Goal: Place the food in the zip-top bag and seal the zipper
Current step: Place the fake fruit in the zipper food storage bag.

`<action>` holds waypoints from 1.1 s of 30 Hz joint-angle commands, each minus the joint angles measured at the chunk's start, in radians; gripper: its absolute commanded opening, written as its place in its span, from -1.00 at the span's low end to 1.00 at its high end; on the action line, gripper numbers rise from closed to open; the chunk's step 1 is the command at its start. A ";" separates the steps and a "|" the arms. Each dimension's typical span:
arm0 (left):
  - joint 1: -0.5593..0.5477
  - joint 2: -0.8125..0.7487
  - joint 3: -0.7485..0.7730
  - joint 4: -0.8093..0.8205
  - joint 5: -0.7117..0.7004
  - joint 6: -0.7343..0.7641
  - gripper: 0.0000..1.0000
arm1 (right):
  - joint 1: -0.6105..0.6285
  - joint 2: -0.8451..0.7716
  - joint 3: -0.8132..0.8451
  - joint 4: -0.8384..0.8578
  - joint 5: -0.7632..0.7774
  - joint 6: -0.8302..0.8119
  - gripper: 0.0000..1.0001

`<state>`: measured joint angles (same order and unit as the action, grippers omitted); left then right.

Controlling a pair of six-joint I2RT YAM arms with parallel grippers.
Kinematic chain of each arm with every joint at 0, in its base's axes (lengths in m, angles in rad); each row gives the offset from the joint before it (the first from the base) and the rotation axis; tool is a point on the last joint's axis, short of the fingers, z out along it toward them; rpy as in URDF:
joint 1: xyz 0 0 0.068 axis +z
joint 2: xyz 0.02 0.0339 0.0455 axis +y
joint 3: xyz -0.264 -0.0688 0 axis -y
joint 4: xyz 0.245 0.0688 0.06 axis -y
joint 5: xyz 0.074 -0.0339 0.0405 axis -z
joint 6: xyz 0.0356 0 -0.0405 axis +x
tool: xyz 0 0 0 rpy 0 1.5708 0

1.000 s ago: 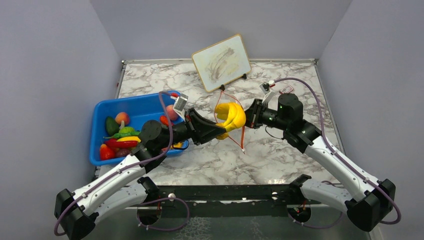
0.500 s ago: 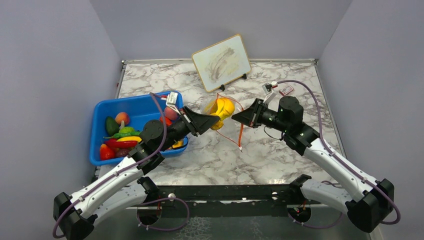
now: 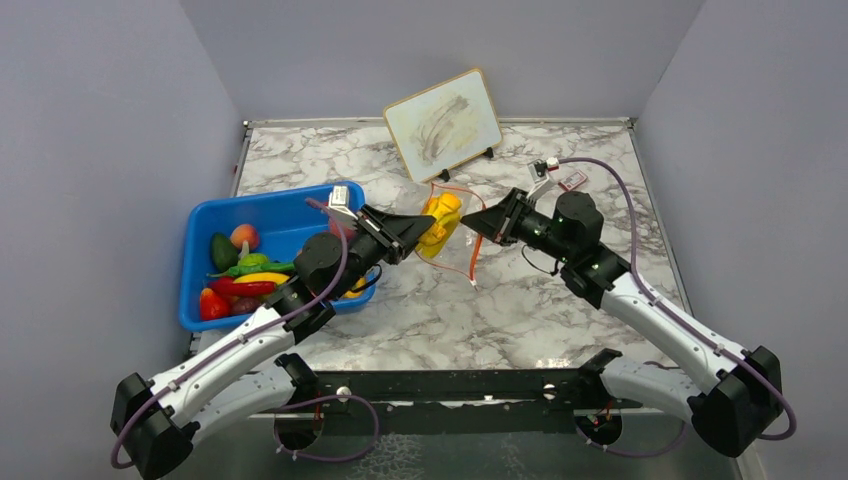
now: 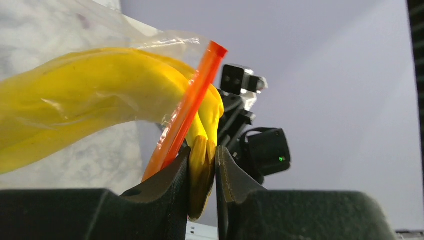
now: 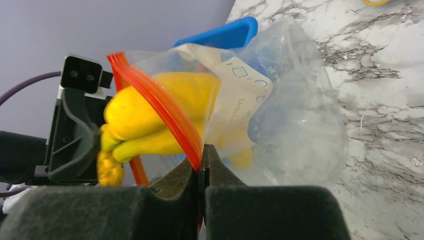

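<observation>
While both arms hold load aloft just right of rigid blue plastic bin (image 3: pixel 275 215), overhead view shows clear floppy zip-top bag (image 3: pixel 455 248) hanging between them, yellow toy bananas (image 3: pixel 441 218) partly inside.

Left wrist view: left gripper (image 4: pixel 202 157) pinched tight on banana stem, beside orange-red zipper strip (image 4: pixel 187 107).

Right wrist view: right gripper (image 5: pixel 202 160) clamped on strip at mouth edge; stem end appears outside mouth.

Risk: early release could tip bananas out of slack mouth.

A yellow toy banana bunch (image 3: pixel 441 222) sits partway inside the clear zip-top bag (image 5: pixel 295 125), which hangs crumpled mid-frame, its orange-red zipper (image 5: pixel 167 120) unsealed. Other toy food pieces (image 3: pixel 238 272) lie heaped at left.
</observation>
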<state>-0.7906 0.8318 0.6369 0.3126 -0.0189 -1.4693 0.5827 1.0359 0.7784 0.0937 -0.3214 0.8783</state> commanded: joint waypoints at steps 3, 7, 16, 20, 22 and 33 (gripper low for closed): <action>0.002 0.040 0.059 -0.246 -0.125 -0.101 -1.00 | 0.021 0.019 0.015 0.063 0.061 -0.021 -0.99; 0.001 0.045 0.074 -0.297 -0.167 -0.121 -0.87 | 0.025 0.034 0.012 0.069 0.043 -0.024 -0.99; 0.002 0.072 0.194 -0.334 -0.096 0.098 0.48 | 0.028 0.051 0.054 -0.047 0.079 -0.035 -0.98; 0.002 0.075 0.251 -0.406 -0.036 0.298 0.55 | 0.028 0.043 0.065 -0.080 0.117 -0.032 -0.98; 0.002 0.072 0.274 -0.451 -0.007 0.398 0.56 | 0.028 0.046 0.070 -0.088 0.122 -0.034 -0.99; 0.002 0.067 0.378 -0.795 -0.052 0.705 0.34 | 0.028 0.029 0.082 -0.123 0.170 -0.014 -0.99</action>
<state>-0.7876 0.9047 0.9730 -0.3344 -0.0528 -0.9142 0.6033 1.0882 0.8188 -0.0200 -0.2054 0.8597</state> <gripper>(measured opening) 0.706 0.011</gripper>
